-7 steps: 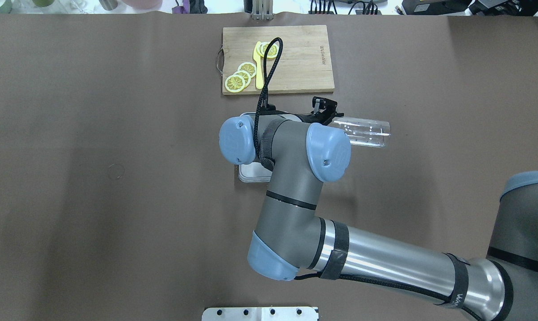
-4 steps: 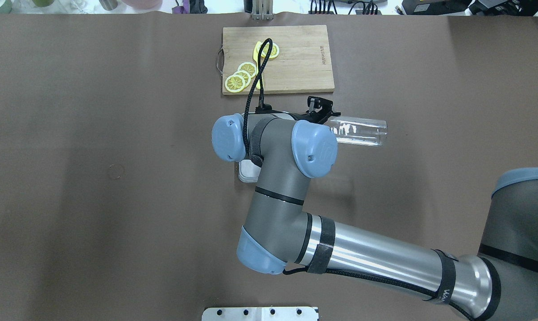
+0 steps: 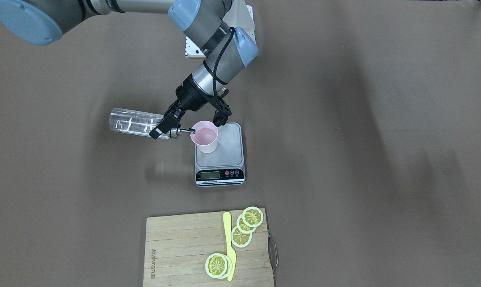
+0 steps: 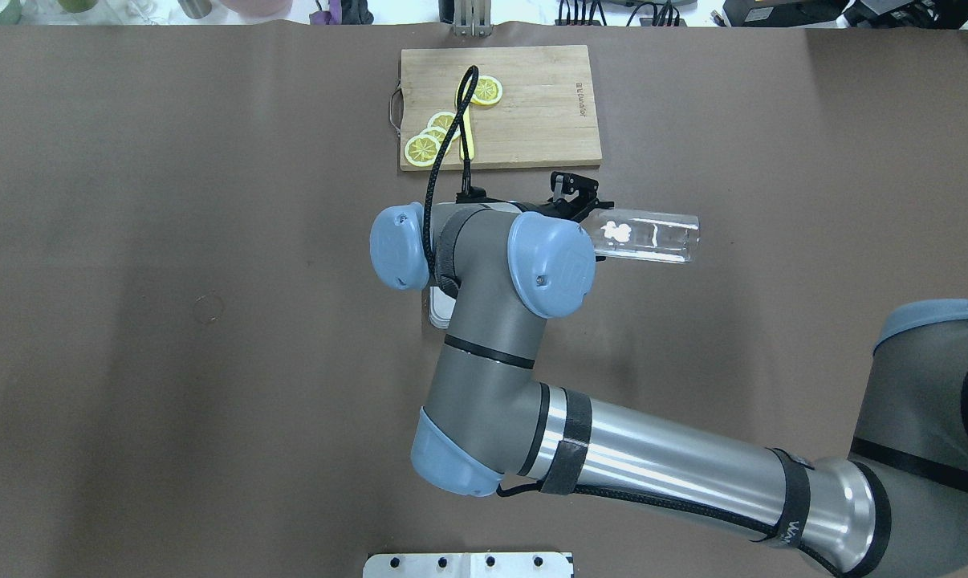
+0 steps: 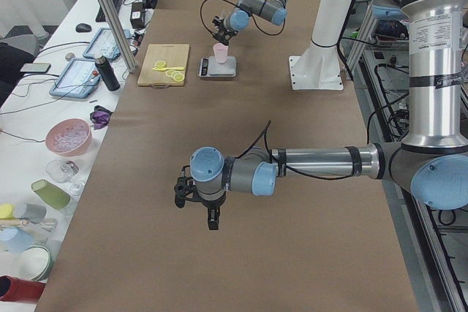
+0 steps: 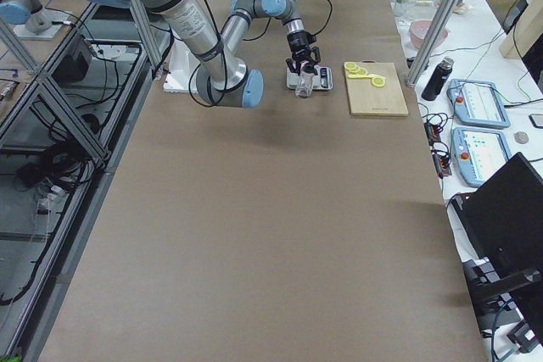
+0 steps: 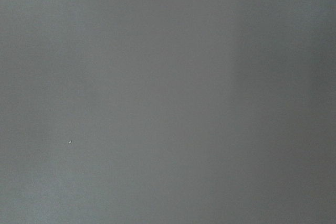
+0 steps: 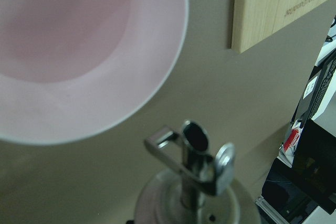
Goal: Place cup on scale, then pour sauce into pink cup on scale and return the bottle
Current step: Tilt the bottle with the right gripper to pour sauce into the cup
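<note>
The pale pink cup (image 3: 204,137) stands on the scale (image 3: 224,161), near its corner on the bottle's side. My right gripper (image 3: 166,124) is shut on the neck of the transparent bottle (image 3: 133,122) and holds it almost level, the spout (image 3: 184,130) at the cup's rim. In the right wrist view the metal spout (image 8: 197,140) is just outside the cup's rim (image 8: 79,51). In the overhead view my arm hides the cup; the bottle (image 4: 652,238) sticks out to the right. My left gripper (image 5: 196,202) shows only in the exterior left view, low over bare table; I cannot tell its state.
A wooden cutting board (image 3: 176,247) with lemon slices (image 3: 252,216) and a yellow knife (image 3: 228,247) lies just beyond the scale. My right forearm (image 4: 652,474) crosses the table's near middle. A white mount plate (image 4: 468,564) sits at the near edge.
My right arm's wrist and elbow have shifted a little to the left in the overhead view. The bottle stays gripped in nearly the same place; the bright patches inside it have moved.
</note>
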`<action>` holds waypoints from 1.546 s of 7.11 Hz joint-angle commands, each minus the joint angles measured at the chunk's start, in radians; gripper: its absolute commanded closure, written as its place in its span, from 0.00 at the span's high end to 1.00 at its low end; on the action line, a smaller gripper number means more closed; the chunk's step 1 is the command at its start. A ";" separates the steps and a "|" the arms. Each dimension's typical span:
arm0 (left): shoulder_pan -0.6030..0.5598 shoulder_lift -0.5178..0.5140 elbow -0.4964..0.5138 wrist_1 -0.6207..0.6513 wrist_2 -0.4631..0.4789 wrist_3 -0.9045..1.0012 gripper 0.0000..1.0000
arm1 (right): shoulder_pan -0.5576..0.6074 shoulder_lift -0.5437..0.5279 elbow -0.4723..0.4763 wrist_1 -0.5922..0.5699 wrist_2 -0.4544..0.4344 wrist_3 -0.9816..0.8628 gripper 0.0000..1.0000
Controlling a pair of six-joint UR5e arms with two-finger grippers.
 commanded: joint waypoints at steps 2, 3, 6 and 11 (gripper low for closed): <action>-0.003 0.002 -0.009 0.000 -0.003 0.000 0.99 | -0.014 0.009 0.000 -0.060 0.000 0.001 0.00; -0.001 0.000 -0.010 0.000 -0.005 0.000 0.99 | -0.024 0.009 -0.001 -0.068 0.000 0.001 0.00; -0.001 0.000 -0.013 0.000 -0.005 -0.002 0.99 | -0.041 0.012 -0.003 -0.096 -0.002 0.010 0.00; -0.001 -0.002 -0.013 0.000 -0.003 -0.003 0.99 | -0.048 0.009 -0.003 -0.117 -0.009 0.010 0.00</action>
